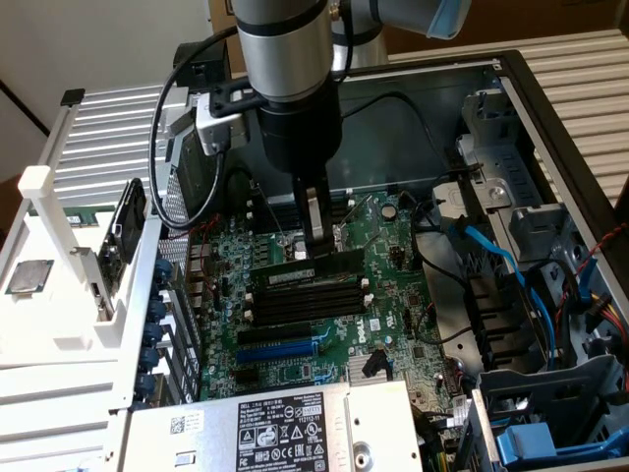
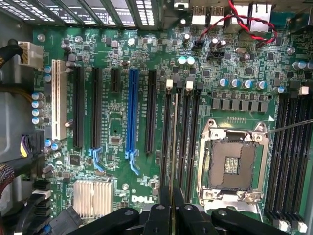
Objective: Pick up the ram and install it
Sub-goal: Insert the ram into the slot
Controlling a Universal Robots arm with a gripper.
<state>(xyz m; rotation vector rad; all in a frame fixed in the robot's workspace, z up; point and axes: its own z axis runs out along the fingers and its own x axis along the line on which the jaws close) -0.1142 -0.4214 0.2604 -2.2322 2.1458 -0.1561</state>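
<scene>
The ram (image 1: 300,271), a long green stick with black chips and a white label, stands on edge along the nearer bank of black memory slots (image 1: 307,301) on the motherboard (image 1: 393,246). My gripper (image 1: 316,248) reaches straight down from above and is shut on the stick's top edge near its middle. In the wrist view the ram (image 2: 174,142) shows as a thin pale line between the black slots (image 2: 188,142), and the gripper (image 2: 172,198) pinches it. I cannot tell whether the stick is pressed fully into the slot. The blue slot (image 1: 280,347) lies nearer, untouched.
The open CPU socket (image 2: 234,166) sits just beside the memory slots. A labelled power supply (image 1: 275,423) lies at the near edge, a white rack (image 1: 59,246) at the exterior view's left, and blue cables (image 1: 491,256) and drive cages at its right.
</scene>
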